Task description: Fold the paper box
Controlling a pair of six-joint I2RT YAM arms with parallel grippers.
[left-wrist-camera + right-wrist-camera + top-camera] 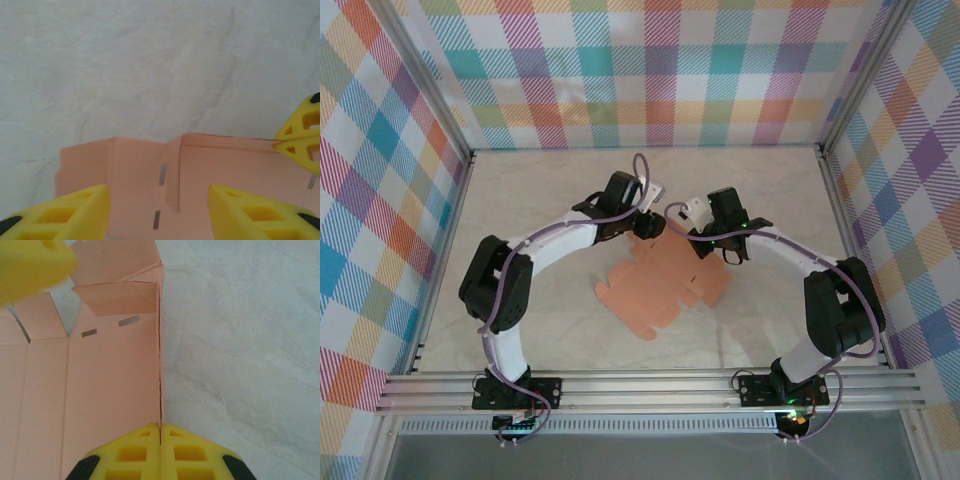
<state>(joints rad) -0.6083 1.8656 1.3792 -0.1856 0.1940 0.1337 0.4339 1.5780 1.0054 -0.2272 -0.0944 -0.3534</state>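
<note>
From above, the left gripper's (648, 226) fingertips are hidden under its wrist at the far-left edge of the paper box (660, 292). The left wrist view shows them plainly: its yellow fingers (75, 210) stand apart astride a raised crease, gripping nothing. The box, an unfolded salmon sheet, lies flat mid-table (530, 200), one corner aimed at the arm bases, its long axis roughly near-left to far-right. At its far-right edge the right gripper (160, 427) is pinched closed on the card's edge

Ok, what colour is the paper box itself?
Plain salmon-orange card with no print. The paper box shows best in the right wrist view.
</note>
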